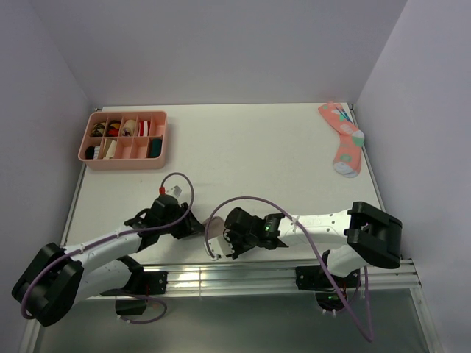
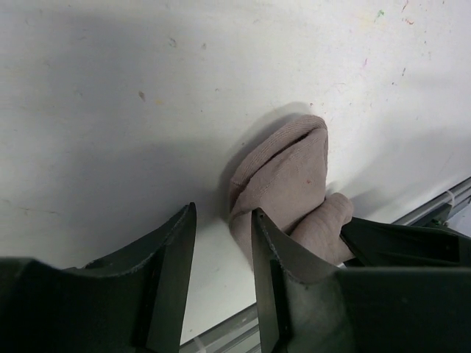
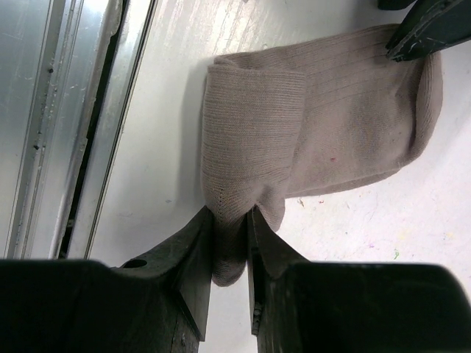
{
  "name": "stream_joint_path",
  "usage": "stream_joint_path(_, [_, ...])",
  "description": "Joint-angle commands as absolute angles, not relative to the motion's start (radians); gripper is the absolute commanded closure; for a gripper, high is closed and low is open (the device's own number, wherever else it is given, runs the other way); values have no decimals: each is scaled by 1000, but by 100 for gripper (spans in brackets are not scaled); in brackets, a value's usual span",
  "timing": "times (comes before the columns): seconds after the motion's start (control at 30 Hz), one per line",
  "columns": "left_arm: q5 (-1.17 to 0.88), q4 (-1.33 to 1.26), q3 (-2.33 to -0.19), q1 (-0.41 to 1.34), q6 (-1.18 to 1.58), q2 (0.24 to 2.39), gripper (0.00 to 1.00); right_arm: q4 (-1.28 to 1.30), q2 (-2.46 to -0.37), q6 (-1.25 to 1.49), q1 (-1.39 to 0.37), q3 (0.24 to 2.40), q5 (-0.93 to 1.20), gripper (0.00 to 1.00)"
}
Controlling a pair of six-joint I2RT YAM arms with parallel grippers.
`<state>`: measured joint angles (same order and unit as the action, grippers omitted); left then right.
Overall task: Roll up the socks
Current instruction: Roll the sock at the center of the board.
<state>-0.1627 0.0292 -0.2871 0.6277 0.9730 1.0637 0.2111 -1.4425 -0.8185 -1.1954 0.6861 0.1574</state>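
At lower centre, the taupe sock (image 3: 324, 125) is pinched by the right hand (image 3: 232, 243); with the left hand (image 2: 221, 272) open, the unheld fold may be undone.

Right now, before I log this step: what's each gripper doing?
Left gripper: open, empty.
Right gripper: shut on the taupe ribbed fabric sock.

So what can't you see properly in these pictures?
Top view: the brown sock is mostly hidden under the right hand.
Left wrist view: the left hand covers the sock's near end.
Right wrist view: the sock's pinched end vanishes between the fingers.
Top view: the bits in the pink tray are too small to name.
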Motion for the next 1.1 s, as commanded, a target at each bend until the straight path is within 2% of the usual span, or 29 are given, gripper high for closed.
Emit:
stream_joint_path(0.0, [-104, 106, -324, 626, 916, 1061, 58, 282, -1476, -799, -1200, 696, 144, 79])
stream_joint_path(0.33, [-199, -89, -322, 624, 899, 1178, 57, 287, -1486, -801, -1200, 706, 149, 79])
stream_joint_path(0.5, [-196, -100, -353, 624, 878, 1244, 58, 288, -1489, -801, -1198, 706, 150, 79])
stream_joint_path(0.6, [-190, -90, -365, 626, 873, 1261, 67, 288, -1489, -799, -1200, 707, 150, 79])
stream_joint_path(0.73, [-205, -101, -374, 626, 867, 1298, 88, 273, -1463, -802, -1201, 695, 150, 79])
stream_joint_path(0.83, [-230, -124, -387, 626, 854, 1334, 97, 287, -1430, -807, -1204, 698, 152, 79])
stream_joint_path(1.07, [-262, -152, -445, 624, 821, 1384, 100, 330, -1384, -808, -1250, 715, 161, 78])
